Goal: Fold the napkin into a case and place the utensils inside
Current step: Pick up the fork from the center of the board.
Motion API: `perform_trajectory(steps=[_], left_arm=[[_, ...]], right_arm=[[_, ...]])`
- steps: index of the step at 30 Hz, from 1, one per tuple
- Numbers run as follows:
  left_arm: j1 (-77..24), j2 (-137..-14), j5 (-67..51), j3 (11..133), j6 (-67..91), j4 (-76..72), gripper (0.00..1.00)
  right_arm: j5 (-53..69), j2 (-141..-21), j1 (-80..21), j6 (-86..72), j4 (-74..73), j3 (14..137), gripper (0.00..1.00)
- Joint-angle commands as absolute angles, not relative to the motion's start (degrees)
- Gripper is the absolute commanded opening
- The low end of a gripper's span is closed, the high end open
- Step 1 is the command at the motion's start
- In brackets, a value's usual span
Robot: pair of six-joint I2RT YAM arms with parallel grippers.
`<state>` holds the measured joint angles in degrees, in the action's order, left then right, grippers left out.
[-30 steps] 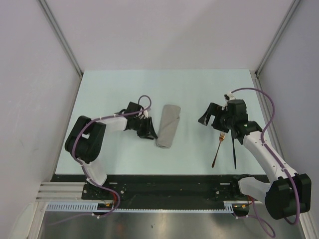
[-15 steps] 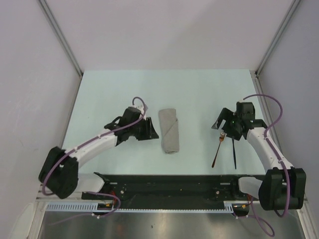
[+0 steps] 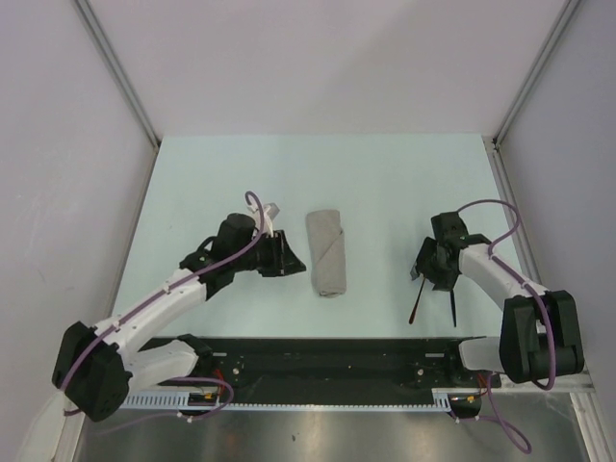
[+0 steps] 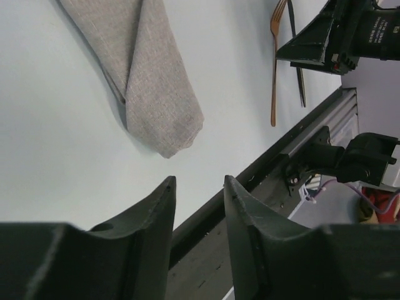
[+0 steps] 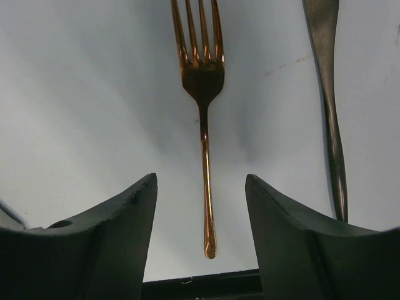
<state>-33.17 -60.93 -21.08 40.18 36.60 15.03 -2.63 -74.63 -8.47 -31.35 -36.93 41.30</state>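
Observation:
The napkin [image 3: 325, 253] lies as a narrow grey-beige folded case in the middle of the table, also seen in the left wrist view [image 4: 147, 81]. My left gripper [image 3: 289, 258] sits just left of it, open [image 4: 199, 181] with nothing between its fingers. The copper fork [image 5: 203, 125] lies to the right, tines pointing away, its handle [image 3: 416, 306] towards the near edge. My right gripper [image 3: 430, 269] is low over the fork's upper part, open [image 5: 200, 178], its fingers either side of the handle without touching it. The thin black piece [image 5: 331, 112] lies just right of the fork [image 3: 452, 306].
A black rail [image 3: 327, 351] runs along the table's near edge, close behind the fork's handle end. Grey walls close in the left, right and far sides. The right arm [image 4: 350, 31] shows in the left wrist view.
The napkin went from tilted to straight. My left gripper has drawn back a little from it. My right gripper has come down over the fork and its jaws have narrowed.

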Motion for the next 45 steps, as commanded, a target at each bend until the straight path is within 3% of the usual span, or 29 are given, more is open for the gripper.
perform_trajectory(steps=[1, 9, 22, 32, 39, 43, 45], left_arm=[[-33.3, -67.9, -28.3, 39.1, 38.3, 4.3, 0.33], [-38.7, -79.2, -29.7, 43.0, 42.8, -7.5, 0.13], [-39.7, -92.6, -30.2, 40.3, 42.5, -15.9, 0.08], [-39.7, -94.8, -28.3, 33.5, 42.0, -18.7, 0.08], [-39.7, -91.2, -28.6, 36.4, 39.8, -14.3, 0.09], [-39.8, -85.9, -27.1, 39.9, 37.8, -7.9, 0.17], [-39.7, -83.1, -25.9, 41.8, 37.3, -3.8, 0.26]], right_arm=[[-4.5, -75.1, -9.4, -34.1, -35.1, 40.4, 0.63], [-6.3, -73.8, -12.0, -33.2, -36.7, 42.7, 0.63], [-2.5, -73.7, -10.3, -29.4, -34.3, 42.3, 0.63], [-1.3, -76.0, -9.8, -29.1, -32.7, 42.2, 0.63], [-0.8, -80.1, -9.7, -28.3, -33.0, 43.3, 0.62], [-1.7, -80.7, -9.3, -28.5, -33.8, 43.5, 0.61], [-1.8, -80.8, -9.1, -28.6, -34.1, 43.7, 0.61]])
